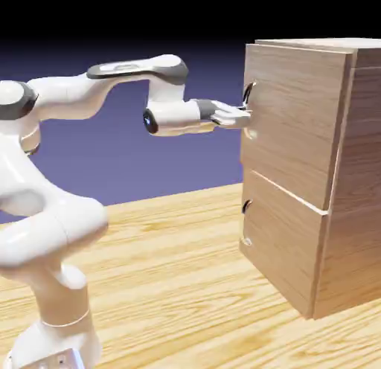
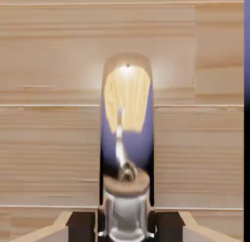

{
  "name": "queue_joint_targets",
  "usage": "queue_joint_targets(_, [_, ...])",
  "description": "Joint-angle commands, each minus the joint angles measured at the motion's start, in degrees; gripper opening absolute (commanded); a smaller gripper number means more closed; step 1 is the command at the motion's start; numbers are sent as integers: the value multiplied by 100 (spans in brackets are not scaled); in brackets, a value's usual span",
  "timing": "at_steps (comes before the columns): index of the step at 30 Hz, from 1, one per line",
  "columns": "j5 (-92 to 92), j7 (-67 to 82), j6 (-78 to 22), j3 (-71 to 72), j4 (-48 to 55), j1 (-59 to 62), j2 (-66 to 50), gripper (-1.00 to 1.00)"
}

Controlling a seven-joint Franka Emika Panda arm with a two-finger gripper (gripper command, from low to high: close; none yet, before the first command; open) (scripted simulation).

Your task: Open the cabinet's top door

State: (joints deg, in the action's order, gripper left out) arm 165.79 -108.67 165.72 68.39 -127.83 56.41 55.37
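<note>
Handle (image 2: 126,138) of the top door (image 1: 294,118) is clasped by the gripper (image 2: 125,226). Both cabinet (image 1: 353,181) doors are closed.

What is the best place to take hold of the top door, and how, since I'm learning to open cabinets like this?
Grip the top door by its small curved handle, coming straight at the panel from the front. The handle bows out from an otherwise flat face, so a finger on either side, as the gripper has now, probably suits it best.

Bright, soft-edged highlights and pale glare wash across the wood.
</note>
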Motion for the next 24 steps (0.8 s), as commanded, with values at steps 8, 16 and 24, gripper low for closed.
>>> queue_joint_targets(8, [-741,267,-914,-1281,-1264,-1662,-346,-100])
queue_joint_targets(16, [-2368,-275,-2081,-2909,-2624,-3159,17,-100])
queue_joint_targets(24, [-4310,-825,-3406,-4568,-3616,-3849,633,-100])
